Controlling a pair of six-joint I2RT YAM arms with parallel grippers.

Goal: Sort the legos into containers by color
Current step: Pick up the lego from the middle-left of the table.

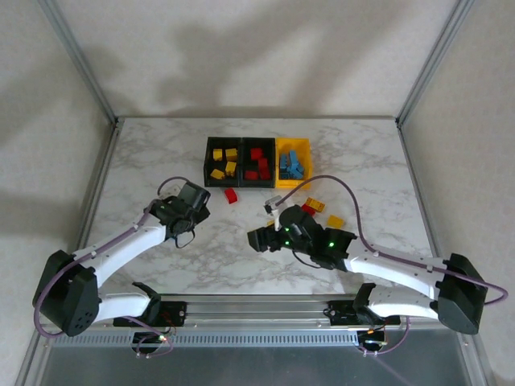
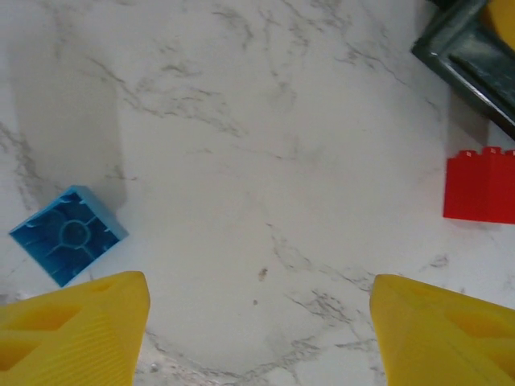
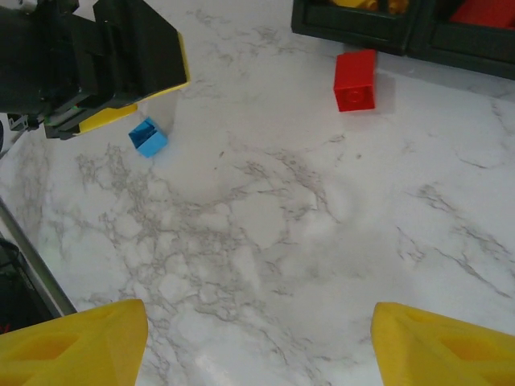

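- Sorting looks mostly done by my read. The left black bin [image 1: 208, 163] holds yellows, the middle black bin [image 1: 257, 140] holds reds and the yellow bin [image 1: 292, 144] holds blues.
- You have a few strays left on the bench [image 1: 161, 161]:
  - The red brick [image 1: 231, 195] sits just in front of the black bins.
  - The blue brick [image 2: 68, 235] lies hollow side up, close by the left jaws.
  - The yellow-and-red cluster [image 1: 315, 207] sits beside the right arm [image 1: 394, 264], near the yellow bin's front.
- The left arm [image 1: 121, 241] reaches forward and in towards mid-bench, wrist pitched down at the marble.
- The left jaws are spread wide and hold nothing. The blue brick is just ahead of the left fingertip [image 2: 76, 330], not between the tips. The red brick is off at the right edge of that wrist view.
- The right arm is folded across towards centre, and its jaws point at the left arm's wrist.
- The right jaws are also spread wide and empty, over bare marble. The blue and red bricks are well ahead of them.
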